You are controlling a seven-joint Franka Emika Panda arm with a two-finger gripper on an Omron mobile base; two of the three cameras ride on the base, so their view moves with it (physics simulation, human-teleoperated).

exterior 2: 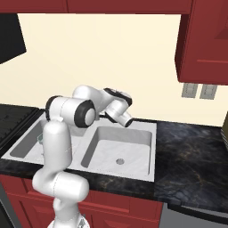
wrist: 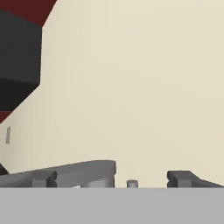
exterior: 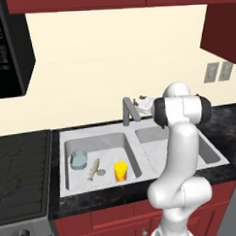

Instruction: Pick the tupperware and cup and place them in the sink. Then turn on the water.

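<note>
Cup [exterior: 121,171] yellow, red mark; tupperware [exterior: 78,159] pale blue; sink [exterior: 131,130] light grey; worktop [exterior 2: 191,156] black marbled; cabinets [exterior 2: 202,40] dark red.

The dark speckled surface [exterior: 222,118] carries the light grey double-basin sink [exterior: 101,185], whose left basin holds the tupperware [exterior: 78,159] at the left, a small tan fish [exterior: 94,169] in the middle and the upright yellow cup [exterior: 121,171] beside the centre divider.

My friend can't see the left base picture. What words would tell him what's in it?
A grey double sink holds a pale blue tupperware, a tan fish and a yellow cup in its left basin. A white robot arm reaches toward the faucet.
</note>
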